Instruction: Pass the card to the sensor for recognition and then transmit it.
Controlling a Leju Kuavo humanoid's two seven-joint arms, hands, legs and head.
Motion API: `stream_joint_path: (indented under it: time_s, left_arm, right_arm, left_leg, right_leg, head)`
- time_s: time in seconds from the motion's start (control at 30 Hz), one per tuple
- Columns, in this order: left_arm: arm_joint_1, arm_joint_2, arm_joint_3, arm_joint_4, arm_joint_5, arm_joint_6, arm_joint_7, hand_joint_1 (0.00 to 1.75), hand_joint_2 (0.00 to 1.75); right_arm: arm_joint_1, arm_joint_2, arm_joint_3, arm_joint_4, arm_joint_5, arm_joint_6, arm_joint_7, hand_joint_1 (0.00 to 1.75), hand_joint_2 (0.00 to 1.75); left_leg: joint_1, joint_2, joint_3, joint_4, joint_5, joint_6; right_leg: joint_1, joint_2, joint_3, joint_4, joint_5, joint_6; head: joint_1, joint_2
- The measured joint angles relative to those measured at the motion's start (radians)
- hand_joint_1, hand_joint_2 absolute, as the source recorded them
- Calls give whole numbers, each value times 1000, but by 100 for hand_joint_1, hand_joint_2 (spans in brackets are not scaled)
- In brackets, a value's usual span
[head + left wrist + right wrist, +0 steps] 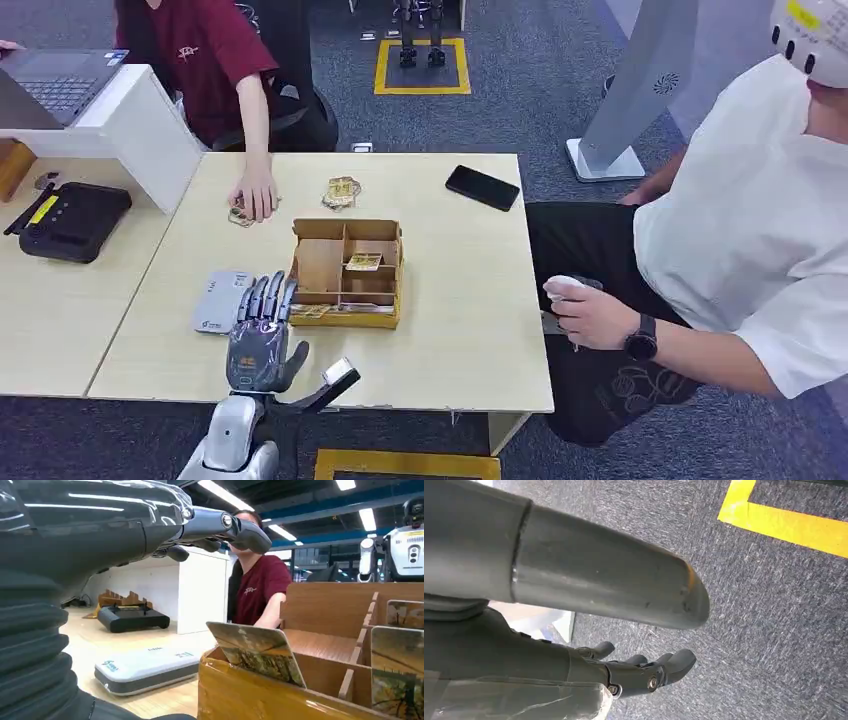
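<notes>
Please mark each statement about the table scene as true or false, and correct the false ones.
1. The left hand holds a card. False: it holds nothing, fingers straight, beside the wooden box.
2. The grey sensor lies on the table left of the box. True.
3. The black phone lies inside the box. False: it lies on the table, apart from it.
4. A person's hand rests on the table beyond the box. True.

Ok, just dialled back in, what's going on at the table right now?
The left hand hovers flat and holds nothing, between the grey sensor and the divided cardboard box of cards. No card has been picked up yet. The right hand hangs over the carpet, holding nothing. One person's hand rests on cards at the table's far side; another sits at the right.
</notes>
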Motion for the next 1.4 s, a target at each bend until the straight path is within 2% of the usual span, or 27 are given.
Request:
stream_joint_path:
  time_s: [0.23, 1.03, 1.07, 1.1, 1.13, 1.2, 1.4]
  left_arm:
    - [-2, -1, 0, 12, 0, 0, -22, 0, 175]
    - [-11, -17, 0, 42, 0, 0, -45, 0, 175]
    - [-12, -19, 0, 45, 0, 0, -51, 86, 175]
    - [-12, -21, 0, 46, 0, 0, -54, 86, 175]
    - [-12, -24, 2, 47, 1, 0, -63, 175, 175]
    - [-13, -34, 14, 55, 5, 0, -94, 175, 175]
    - [-17, -49, 34, 82, 18, 0, -130, 175, 175]
  right_arm:
    - [0, 0, 7, 0, 0, 0, 1, 0, 0]
    - [0, 0, 13, 0, 0, 0, 3, 0, 0]
    - [0, 0, 13, 0, 0, 0, 3, 0, 0]
    - [0, 0, 13, 0, 0, 0, 3, 0, 0]
    - [0, 0, 13, 0, 0, 0, 3, 0, 0]
    - [0, 0, 13, 0, 0, 0, 3, 0, 0]
    - [0, 0, 16, 0, -6, -1, 3, 0, 0]
  left_leg:
    - [0, 0, 0, 0, 0, 0]
    - [0, 0, 0, 0, 0, 0]
    - [0, 0, 0, 0, 0, 0]
    - [0, 0, 0, 0, 0, 0]
    - [0, 0, 0, 0, 0, 0]
    - [0, 0, 0, 0, 0, 0]
    - [0, 0, 0, 0, 0, 0]
  right_leg:
    - [0, 0, 0, 0, 0, 0]
    - [0, 0, 0, 0, 0, 0]
    - [0, 0, 0, 0, 0, 0]
    - [0, 0, 0, 0, 0, 0]
    - [0, 0, 0, 0, 0, 0]
    - [0, 0, 0, 0, 0, 0]
    - [0, 0, 0, 0, 0, 0]
  head:
    - [0, 0]
    - [0, 0]
    - [0, 0]
    - [0, 0]
    - [0, 0]
    - [0, 0]
    - [0, 0]
